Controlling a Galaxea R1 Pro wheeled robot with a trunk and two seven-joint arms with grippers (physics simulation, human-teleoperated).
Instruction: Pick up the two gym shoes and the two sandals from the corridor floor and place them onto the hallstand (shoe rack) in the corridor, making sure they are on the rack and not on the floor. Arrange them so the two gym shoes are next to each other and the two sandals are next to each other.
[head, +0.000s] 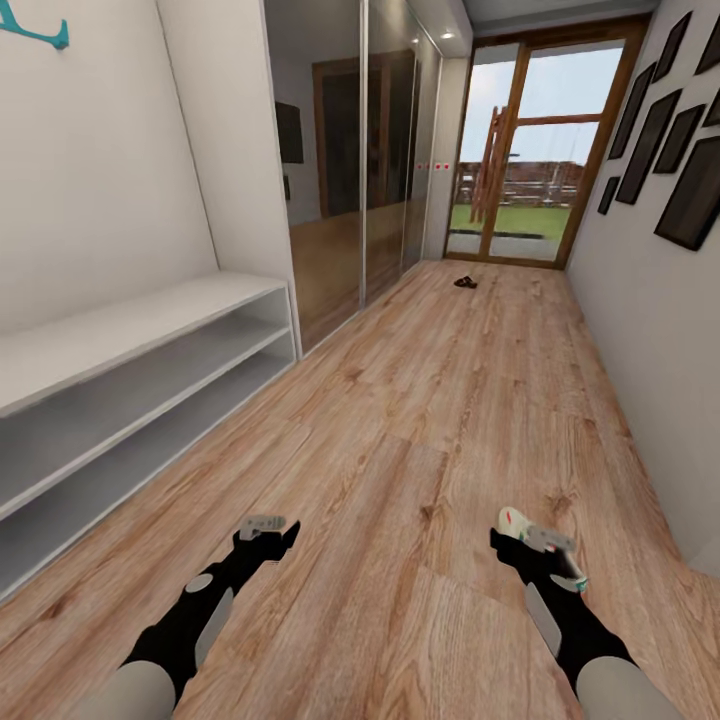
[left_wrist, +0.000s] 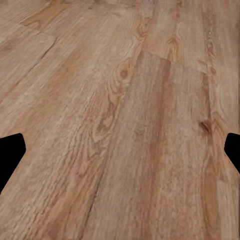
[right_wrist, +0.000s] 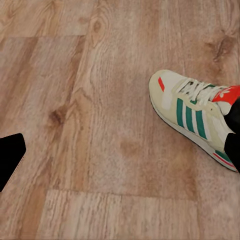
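Observation:
One gym shoe (right_wrist: 192, 115), cream-white with green stripes and a red-orange heel, lies on the corridor floor (head: 420, 400). My right gripper (right_wrist: 122, 145) is open above the planks, and one dark finger (right_wrist: 232, 132) overlaps the shoe's heel end. In the head view that gym shoe (head: 512, 522) shows partly under my right gripper (head: 545, 540). My left gripper (head: 265, 523) is open over bare floor (left_wrist: 125, 115). Far down the corridor, a small dark sandal shape (head: 465, 282) rests near the glass door; whether it is one sandal or two is too small to tell.
A low pale shelf unit (head: 130, 325) with a broad top and two open levels runs along the left wall; I cannot tell whether it is the hallstand. Mirrored wardrobe doors (head: 340, 180) follow it. Dark picture frames (head: 690, 195) hang on the right wall.

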